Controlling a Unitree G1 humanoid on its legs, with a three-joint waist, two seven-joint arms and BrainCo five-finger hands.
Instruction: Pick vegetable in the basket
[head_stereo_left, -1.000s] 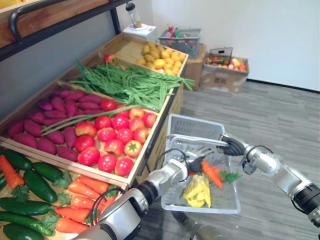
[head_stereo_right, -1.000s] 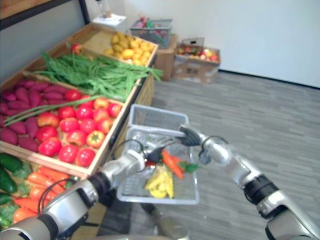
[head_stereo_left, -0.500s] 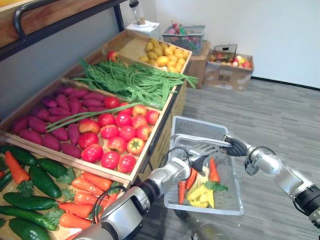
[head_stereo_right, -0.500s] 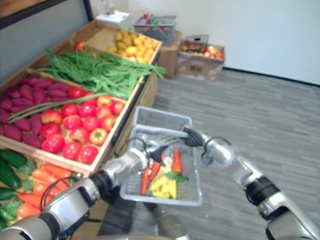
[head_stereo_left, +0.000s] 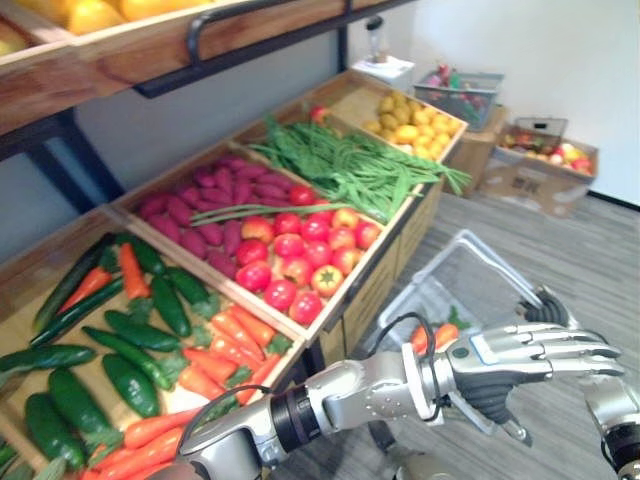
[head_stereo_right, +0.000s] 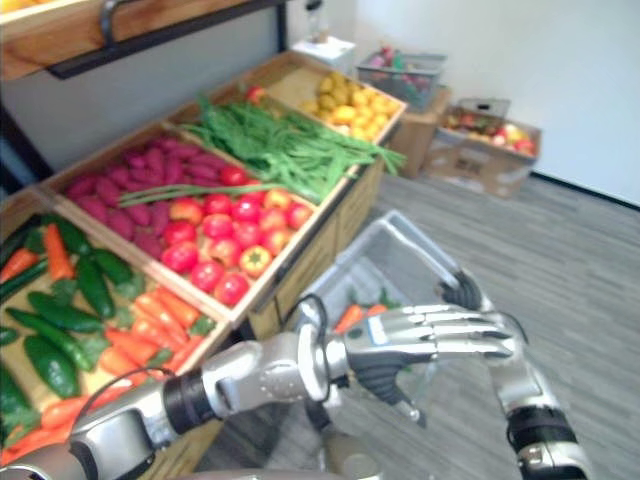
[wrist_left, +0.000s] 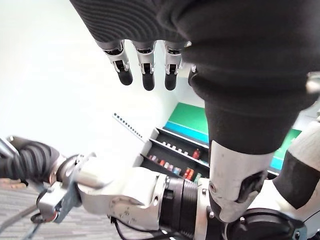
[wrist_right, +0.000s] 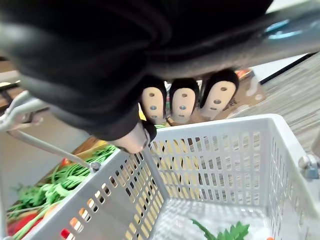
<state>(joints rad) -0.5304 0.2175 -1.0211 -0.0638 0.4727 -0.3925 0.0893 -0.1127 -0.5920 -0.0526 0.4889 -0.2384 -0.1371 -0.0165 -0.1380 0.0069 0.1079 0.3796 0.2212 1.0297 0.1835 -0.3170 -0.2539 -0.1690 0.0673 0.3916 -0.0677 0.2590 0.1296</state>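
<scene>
A white plastic basket (head_stereo_left: 470, 270) hangs beside the wooden stand, with an orange carrot (head_stereo_left: 443, 333) and green leaves (wrist_right: 225, 232) lying in it. My left hand (head_stereo_left: 520, 350) is raised in front of the basket with its fingers (wrist_left: 145, 70) straight and nothing in them, and it hides much of the basket. Behind it, my right hand (head_stereo_left: 548, 308) is curled round the basket's metal handle (wrist_right: 30, 107) and carries it.
The stand holds crates of cucumbers and carrots (head_stereo_left: 150, 340), tomatoes (head_stereo_left: 300, 260), purple sweet potatoes (head_stereo_left: 210, 195), green beans (head_stereo_left: 350, 165) and yellow produce (head_stereo_left: 405, 120). A cardboard box of fruit (head_stereo_left: 540, 165) and a grey basket (head_stereo_left: 460, 90) sit at the back. Grey floor lies to the right.
My left hand has lifted out of the basket and straightened its fingers, leaving the carrots inside. The camera has swung left toward the stand. My right hand still holds the handle.
</scene>
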